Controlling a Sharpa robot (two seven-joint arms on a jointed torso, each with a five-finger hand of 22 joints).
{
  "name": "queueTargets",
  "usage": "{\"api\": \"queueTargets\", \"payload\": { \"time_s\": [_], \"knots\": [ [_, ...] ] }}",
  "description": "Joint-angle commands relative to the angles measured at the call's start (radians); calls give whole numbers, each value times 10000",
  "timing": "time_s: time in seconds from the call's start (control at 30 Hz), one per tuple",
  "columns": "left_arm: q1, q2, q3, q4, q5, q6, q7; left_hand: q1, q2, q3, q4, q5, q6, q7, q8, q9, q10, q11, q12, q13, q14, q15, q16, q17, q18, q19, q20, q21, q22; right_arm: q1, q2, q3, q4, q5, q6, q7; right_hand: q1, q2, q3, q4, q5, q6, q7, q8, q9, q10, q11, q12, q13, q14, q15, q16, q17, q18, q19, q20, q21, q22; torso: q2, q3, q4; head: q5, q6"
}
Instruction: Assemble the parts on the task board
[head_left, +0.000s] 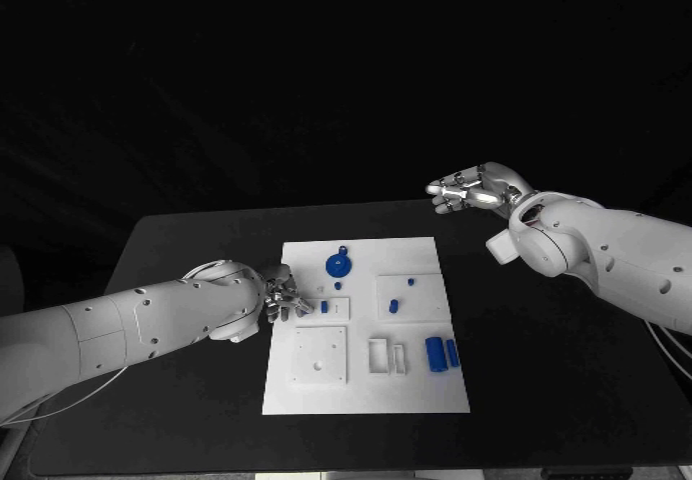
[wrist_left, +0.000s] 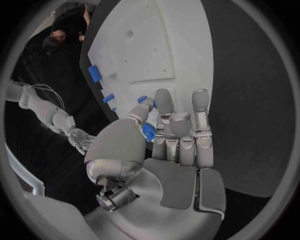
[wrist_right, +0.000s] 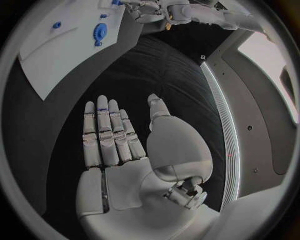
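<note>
Matte black counter (head_left: 173, 250). Flat white rectangular task board (head_left: 361, 395), plain, no pattern. On it, round blue toothed gear part (head_left: 339, 266), two dark blue cylindrical parts (head_left: 441, 352) side by side, small blue peg part (head_left: 392, 304), white raised square plates (head_left: 319, 355). Silver metallic left hand (head_left: 286, 297) with grey pads, glossy white arm shell. Silver right hand (head_left: 469, 188), same white arm. Background black.

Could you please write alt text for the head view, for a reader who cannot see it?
The left hand reaches over the left edge of the white task board, among small blue parts. The right hand hangs raised beyond the board's far right corner, holding nothing.
</note>
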Motion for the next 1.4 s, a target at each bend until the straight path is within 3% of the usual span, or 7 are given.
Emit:
{"api": "queueTargets", "payload": {
  "time_s": [0.03, 0.2, 0.27, 0.6, 1.0, 1.1, 1.4],
  "knots": [
    [-11, 17, -20, -81, 231, 201, -386, 457, 254, -100, 181, -239, 435, -640, -32, -19, 117, -293, -271, -80, -194, -24, -260, -326, -60, -93, -35, -172, 112, -6, 8, 5, 5, -11, 155, 76, -57, 50, -30, 40, 63, -63, 29, -8, -15, -96, -8, -30, -8, -94, -9, -52, -14, -74, -64, -23, -6, -17, -2, -7, 14, -14, -4],
    [-4, 22, -21, -84, 340, 77, -384, 587, 175, -150, 244, -273, -1037, -246, -59, -654, 121, -61, -449, -253, -236, 55, -397, -478, -44, -62, 13, -388, 114, -6, 6, 5, 11, -11, 159, 70, -72, 54, -34, 49, 72, -63, 33, -7, -14, -98, -5, -31, -9, -97, -8, -53, -15, -73, -67, -24, -7, -17, -6, -10, 21, -10, 6],
    [-3, 20, -21, -77, 365, -3, -371, 691, 219, -258, 230, -258, -1020, -231, -53, -944, 120, -62, -396, -346, -219, 64, -385, -546, -17, 5, 37, -512, 155, -6, 6, 5, 12, -11, 162, 69, -87, 55, -37, 63, 77, -60, 33, -6, -14, -98, -5, -30, -8, -98, -8, -52, -15, -72, -64, -24, -6, -16, -2, -12, 14, -5, 8],
    [-2, -4, -21, -12, 530, -375, -190, 1029, 505, 193, -220, 70, -1017, -160, -48, -1012, 125, -37, -310, -407, -193, 95, -318, -580, 35, 43, 64, -538, 193, -7, 3, 5, 5, -11, 186, 60, -112, 60, -45, 96, 99, -76, 34, -8, -15, -100, -4, -31, -9, -99, -8, -52, -14, -73, -68, -22, -7, -17, 0, -10, 3, -11, 10],
    [1, -67, -4, 42, 779, -134, -11, 211, 462, 806, -1038, 1584, -617, -274, -44, -582, 137, -143, -52, -781, -136, 109, -107, -486, 93, 19, 88, -387, 205, -13, -4, 4, -1, -11, 220, 40, -88, 49, -46, 102, 137, -76, 37, -8, -15, -99, -5, -29, -8, -100, -7, -51, -14, -74, -73, -22, -8, -17, -7, -10, 13, -36, 17],
    [11, -98, 45, 79, 815, -27, -25, 96, 516, 846, -1238, 1619, -602, -284, -45, -492, 138, -172, 84, -1041, -101, 100, -47, -357, 112, -3, 87, -286, 202, -15, -3, 4, -9, -11, 228, 36, -87, 47, -46, 100, 144, -78, 37, -8, -15, -100, -4, -29, -8, -102, -7, -52, -15, -74, -72, -22, -8, -17, -11, -11, 16, -34, 28],
    [73, -221, 229, 234, 949, 185, -42, 306, 459, 780, -1198, 1617, -593, -287, -49, -449, 134, -210, 141, -1115, -68, 80, -8, -270, 83, -26, 55, -206, 202, -42, 15, 4, -39, -11, 245, 32, -81, 36, -47, 90, 187, -91, 39, -8, -15, -104, -2, -30, -8, -105, -7, -50, -17, -75, -74, -18, -8, -17, -13, -12, 30, -23, 51]
  ]
}}
